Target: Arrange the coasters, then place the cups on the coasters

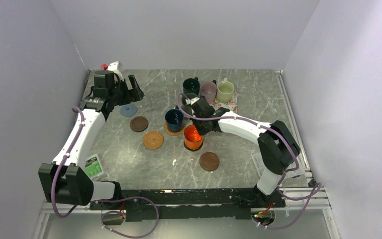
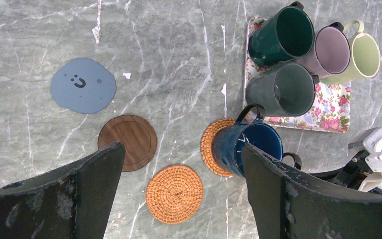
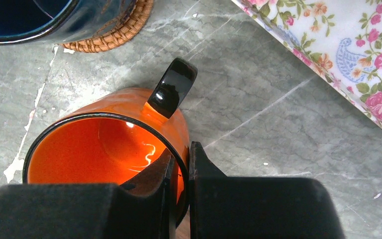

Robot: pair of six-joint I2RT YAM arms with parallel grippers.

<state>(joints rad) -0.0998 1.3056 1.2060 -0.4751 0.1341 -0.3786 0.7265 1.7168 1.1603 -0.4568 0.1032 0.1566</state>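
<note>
Marble table (image 1: 238,167): floral mat (image 3: 358,55) near orange cup (image 3: 104,149)

2 white arms (image 1: 85,133) with black joints; looped purple cables (image 1: 53,180); scuffed matte-black fingers (image 2: 79,199)

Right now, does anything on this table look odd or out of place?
Nothing is spilled or broken. The grey-blue coaster looks odd: its outline is a lopsided blob, unlike the neat round brown coaster and woven coaster beside it.
</note>
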